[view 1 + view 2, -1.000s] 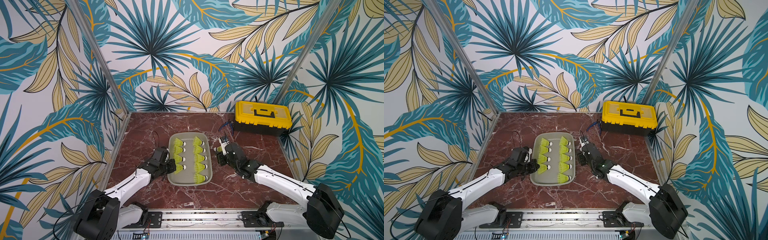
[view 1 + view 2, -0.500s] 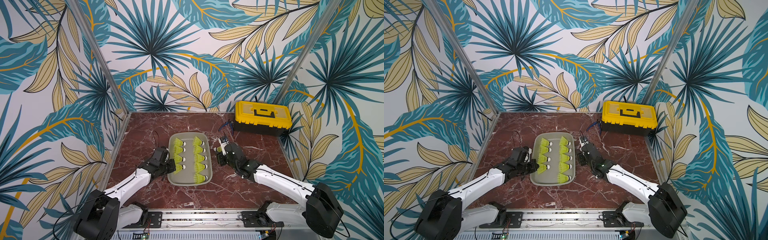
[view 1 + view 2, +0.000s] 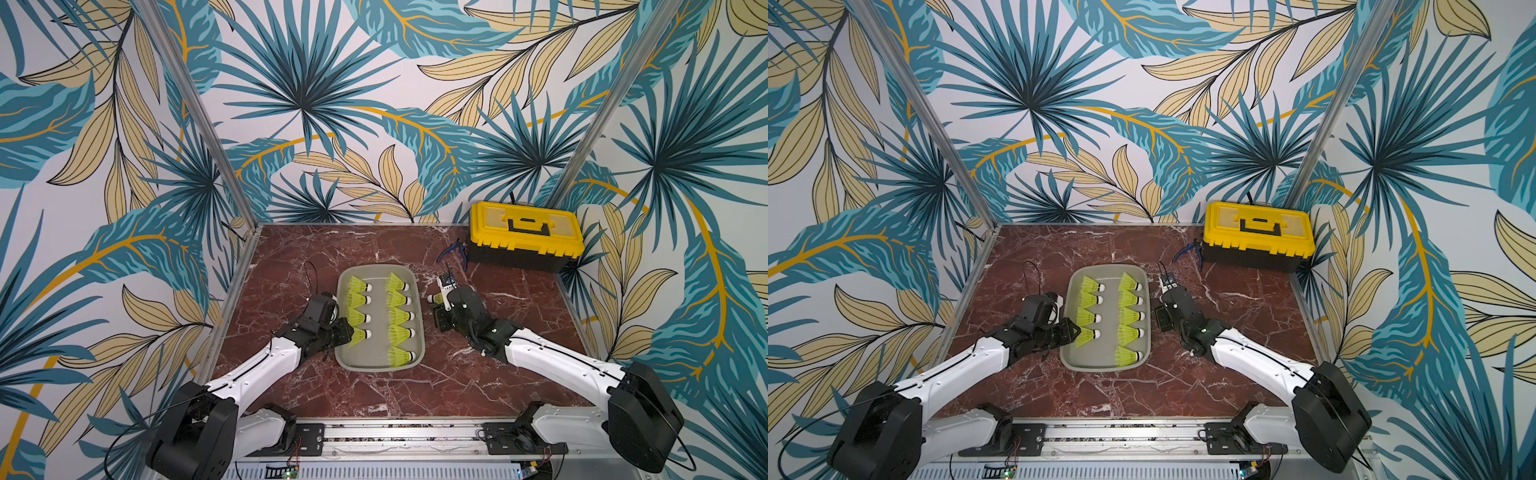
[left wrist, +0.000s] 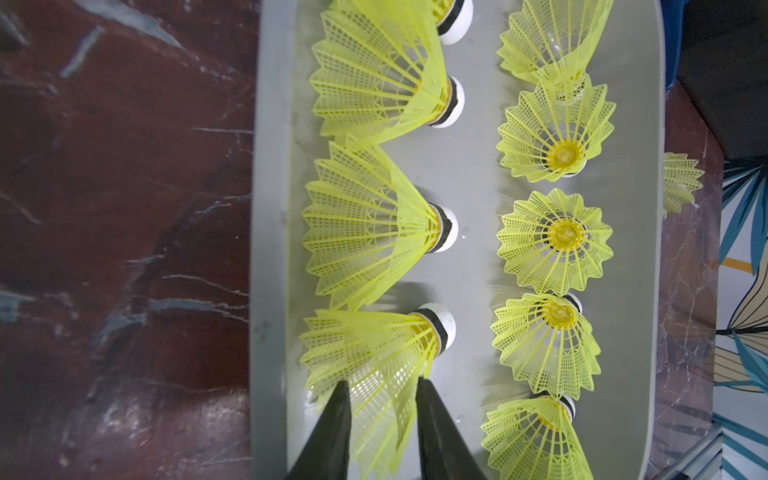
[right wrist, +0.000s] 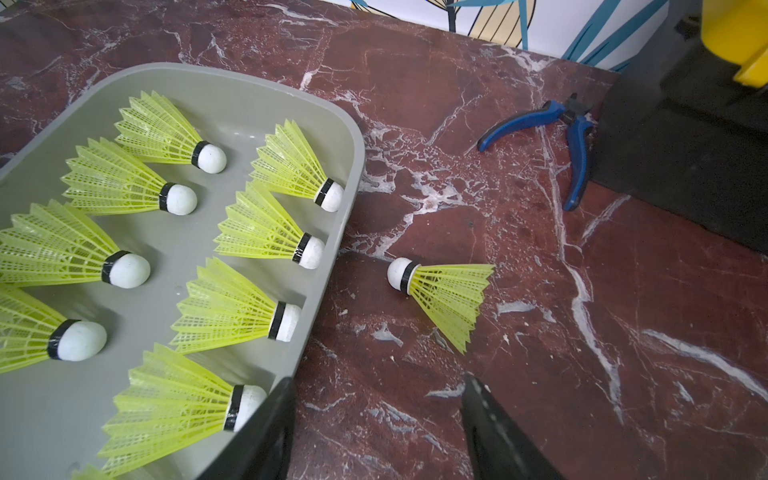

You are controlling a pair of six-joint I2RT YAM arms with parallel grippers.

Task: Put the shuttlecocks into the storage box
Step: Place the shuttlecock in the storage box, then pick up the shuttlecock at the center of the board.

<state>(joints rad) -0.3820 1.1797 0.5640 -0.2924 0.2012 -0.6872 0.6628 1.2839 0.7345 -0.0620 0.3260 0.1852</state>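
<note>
Nine shuttlecocks (image 3: 398,316) in storage box (image 3: 365,358), tenth shuttlecock (image 5: 444,297) right of it

Shallow grey-beige storage box (image 3: 376,365), lidless, sits flat. Nine neon-yellow shuttlecocks (image 3: 398,316) lie on their sides inside it in two columns, four and five, white tips all one way. One loose shuttlecock (image 5: 444,291) lies just outside its long side, tip toward it.

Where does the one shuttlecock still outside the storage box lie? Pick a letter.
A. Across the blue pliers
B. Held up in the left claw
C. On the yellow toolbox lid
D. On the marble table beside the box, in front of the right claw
D: in the right wrist view the shuttlecock lies on the table just off the storage box rim, ahead of the open right claw.
</note>
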